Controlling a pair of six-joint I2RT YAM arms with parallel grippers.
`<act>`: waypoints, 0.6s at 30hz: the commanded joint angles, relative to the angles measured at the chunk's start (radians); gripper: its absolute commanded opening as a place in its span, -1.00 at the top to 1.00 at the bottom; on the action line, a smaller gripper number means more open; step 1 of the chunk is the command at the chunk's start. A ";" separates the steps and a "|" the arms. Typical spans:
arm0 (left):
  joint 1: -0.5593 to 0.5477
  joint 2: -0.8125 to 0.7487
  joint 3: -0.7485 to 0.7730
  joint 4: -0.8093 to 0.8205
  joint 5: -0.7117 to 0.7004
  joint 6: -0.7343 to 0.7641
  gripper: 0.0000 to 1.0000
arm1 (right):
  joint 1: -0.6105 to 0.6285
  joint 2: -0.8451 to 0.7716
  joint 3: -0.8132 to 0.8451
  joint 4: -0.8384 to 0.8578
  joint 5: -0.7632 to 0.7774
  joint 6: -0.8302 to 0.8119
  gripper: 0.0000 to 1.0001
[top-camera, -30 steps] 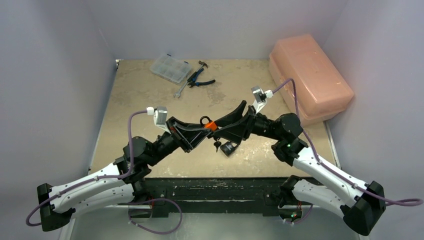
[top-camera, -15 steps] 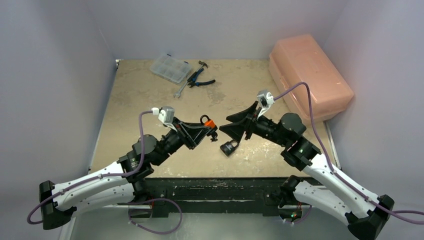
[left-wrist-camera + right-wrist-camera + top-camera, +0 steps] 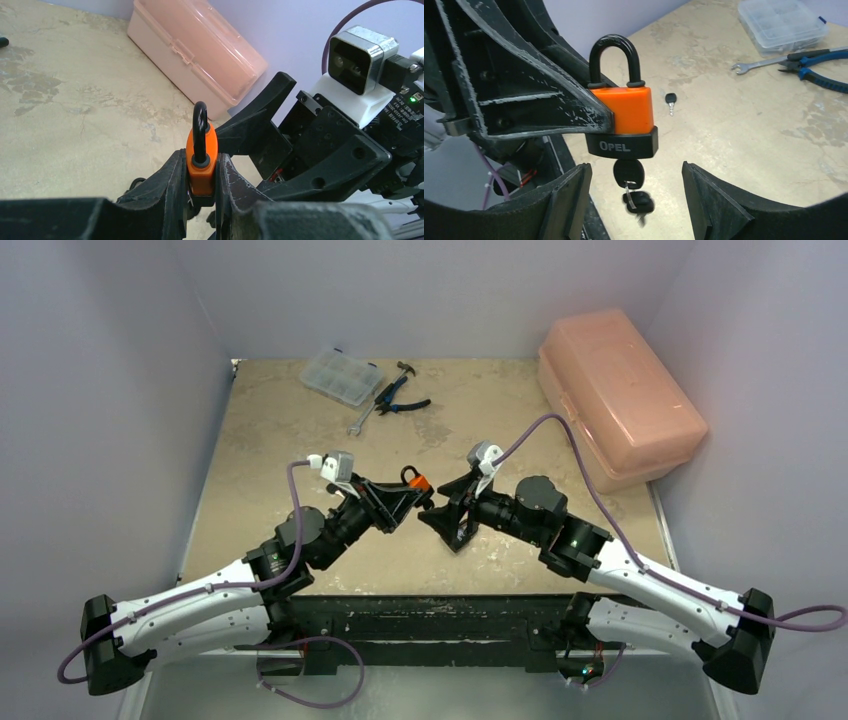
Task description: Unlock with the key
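Two arms meet over the middle of the counter (image 3: 290, 440) in your top view, where the left pincer (image 3: 408, 502) holds the orange padlock (image 3: 417, 484) nose to nose with the right pincer (image 3: 437, 519). Your left wrist view shows the left fingers clamped on the padlock's body, shackle upright. In your right wrist view the right pincer's fingers stand apart on either side of the key (image 3: 629, 174) hanging from the padlock's underside, not touching it.
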 commanded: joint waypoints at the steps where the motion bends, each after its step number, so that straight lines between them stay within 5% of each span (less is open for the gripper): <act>1: 0.001 -0.016 0.032 0.093 -0.015 -0.018 1.00 | 0.008 -0.003 0.002 0.020 0.096 -0.039 -0.46; 18: 0.001 0.004 0.028 0.109 -0.038 -0.064 1.00 | 0.020 0.040 0.009 0.044 0.072 -0.026 -0.07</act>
